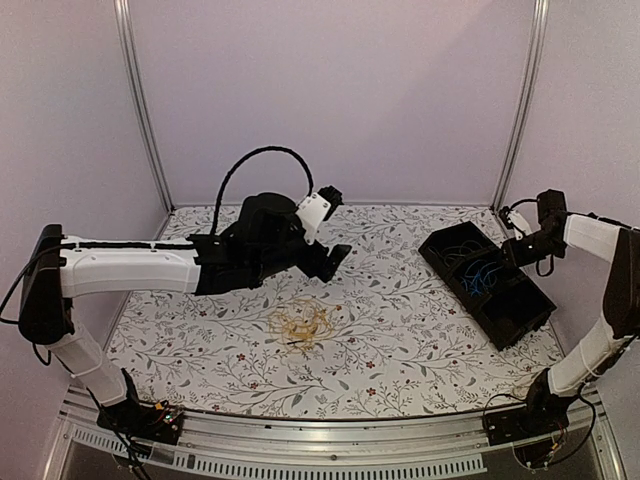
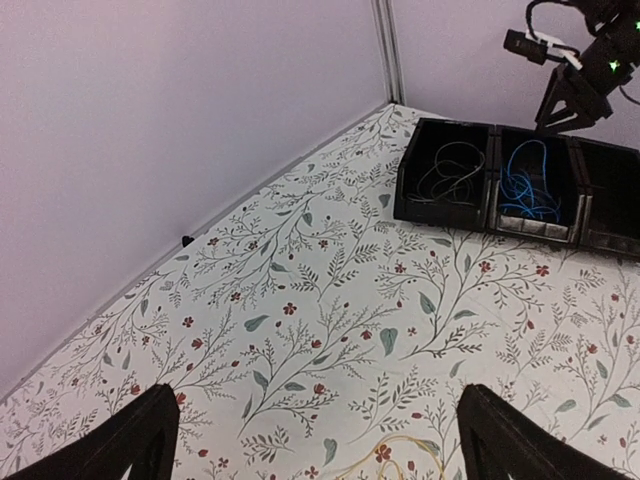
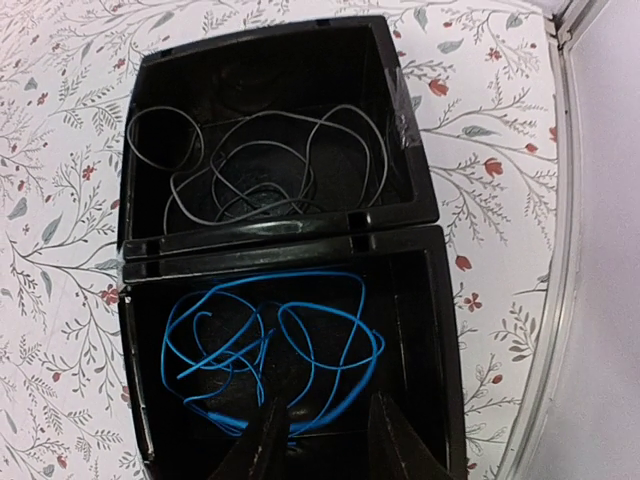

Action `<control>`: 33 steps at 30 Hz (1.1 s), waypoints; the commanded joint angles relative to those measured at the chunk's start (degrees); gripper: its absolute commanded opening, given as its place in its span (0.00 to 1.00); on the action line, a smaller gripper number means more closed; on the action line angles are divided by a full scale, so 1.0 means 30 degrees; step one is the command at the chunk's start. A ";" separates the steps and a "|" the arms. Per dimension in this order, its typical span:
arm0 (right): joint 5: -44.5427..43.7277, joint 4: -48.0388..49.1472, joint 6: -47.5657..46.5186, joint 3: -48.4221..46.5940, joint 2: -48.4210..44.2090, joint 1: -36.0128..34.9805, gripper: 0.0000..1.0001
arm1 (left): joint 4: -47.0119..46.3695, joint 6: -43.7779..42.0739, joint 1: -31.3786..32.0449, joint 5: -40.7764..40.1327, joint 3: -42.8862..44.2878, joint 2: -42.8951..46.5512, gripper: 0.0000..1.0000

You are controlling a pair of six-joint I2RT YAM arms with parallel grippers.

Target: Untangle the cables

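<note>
The yellow cables (image 1: pixel 303 325), at seven o'clock from the wide-spread left gripper (image 2: pixel 320 440), look light and floppy; better to take one outer loop. The right gripper (image 3: pixel 330 440) stands apart, holding nothing.

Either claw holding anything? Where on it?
Nothing held. Left claw hangs open over the table; right claw is open above the blue cable lying in the bin.

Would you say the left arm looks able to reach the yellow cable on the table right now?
Probably yes: the yellow cable lies uncovered on the table, close to the left arm, whose jaws hang wide open near it; nothing stands between.
</note>
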State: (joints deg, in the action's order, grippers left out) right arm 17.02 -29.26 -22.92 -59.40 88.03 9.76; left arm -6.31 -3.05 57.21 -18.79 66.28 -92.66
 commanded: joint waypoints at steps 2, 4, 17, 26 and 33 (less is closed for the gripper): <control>-0.0123 -0.2041 -0.0178 -0.2244 -0.2259 -0.0089 0.33 | 0.0123 -0.0016 0.0396 -0.0184 0.0545 -0.0256 1.00; 0.1038 -0.2523 -0.0212 -0.2250 -0.2776 -0.0138 0.33 | 0.0139 -0.0009 0.0456 -0.0183 0.0562 -0.0215 1.00; 0.8919 -0.1607 -0.3290 -0.0968 -0.5618 -0.4764 0.36 | 0.6829 0.3893 -0.0767 0.0417 0.3647 -0.0799 0.88; 1.1745 0.1241 -0.2731 0.0670 -0.4054 -0.7648 0.36 | 0.6720 0.8579 -0.3709 0.7701 -0.3141 0.1516 0.63; 1.0889 0.1895 -0.3829 0.2571 -0.4161 -0.7893 0.36 | 0.5458 0.8755 -0.3426 0.7468 -0.4733 0.1666 0.55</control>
State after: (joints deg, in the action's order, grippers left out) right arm 49.01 -25.69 -32.71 -52.12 76.18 -13.76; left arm 13.13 21.69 46.52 1.80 52.84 -88.71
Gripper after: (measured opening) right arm 0.359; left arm 0.555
